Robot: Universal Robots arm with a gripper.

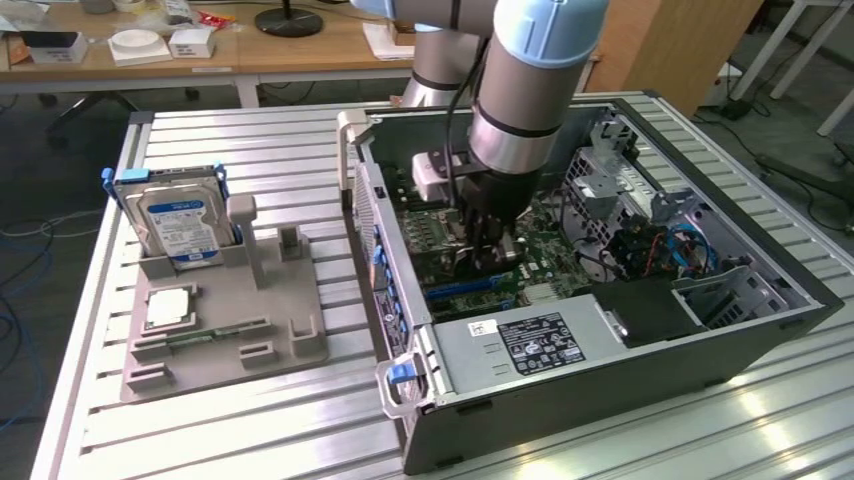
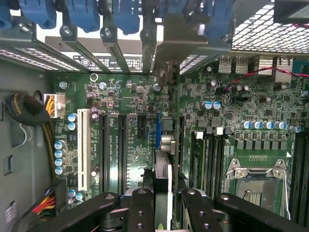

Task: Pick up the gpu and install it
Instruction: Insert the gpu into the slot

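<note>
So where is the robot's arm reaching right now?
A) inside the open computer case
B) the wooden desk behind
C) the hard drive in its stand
A: the arm reaches down into the open computer case, its jaws shut on the gpu above the motherboard.

I note the gpu (image 2: 163,186) edge-on: thin, dark, upright over the motherboard (image 2: 227,101), in line with the blue slot (image 2: 158,133).

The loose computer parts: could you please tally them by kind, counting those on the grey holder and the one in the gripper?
hard drive: 1
processor chip: 1
memory stick: 1
gpu: 1
Total: 4
</note>
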